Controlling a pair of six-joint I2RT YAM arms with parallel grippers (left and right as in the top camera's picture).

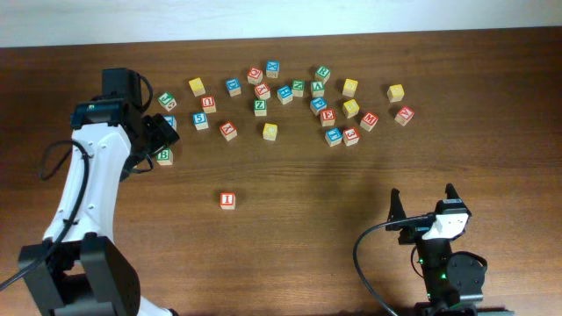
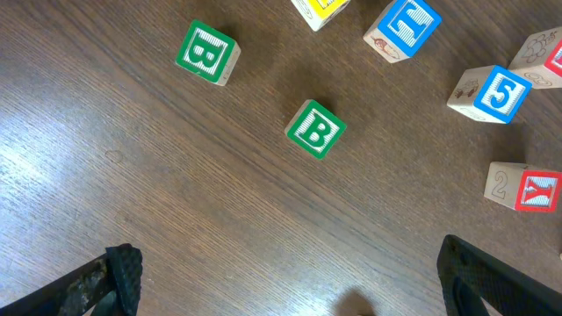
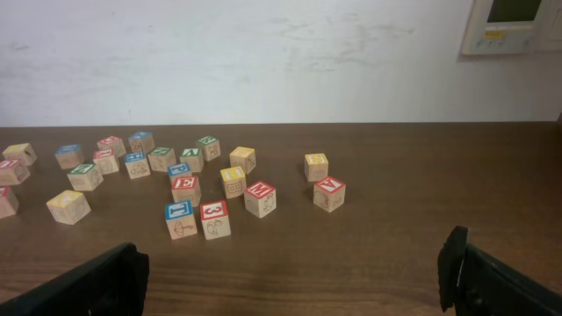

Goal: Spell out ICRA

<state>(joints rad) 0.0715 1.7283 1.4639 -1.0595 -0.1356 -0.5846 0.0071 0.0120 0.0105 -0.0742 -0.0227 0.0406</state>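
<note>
Overhead shows the dark wooden tabletop with the white left arm reaching up toward the far-left end of a loose scatter of lettered blocks along the far side. The left tool hangs over that end with its fingers spread wide and nothing between them. The left wrist view looks straight down on a green B block lying flat below the gap, with a second green B well apart from it. The right tool is parked near the front right, likewise spread and empty.

A red I block sits alone on open wood, well in front of the scatter, which I judge to be the first letter laid down. C, R and A would then have to come out of the scatter; from above, its letters are too small to read with confidence.

The blocks look like small wooden cubes: probably light, rigid and not fragile, with smooth faces that could slip if pinched off-centre. The best hold seems to be across two opposite side faces, low and centred, squared to the cube. Several blocks stand just beside neighbours, so a finger may nudge one.
</note>
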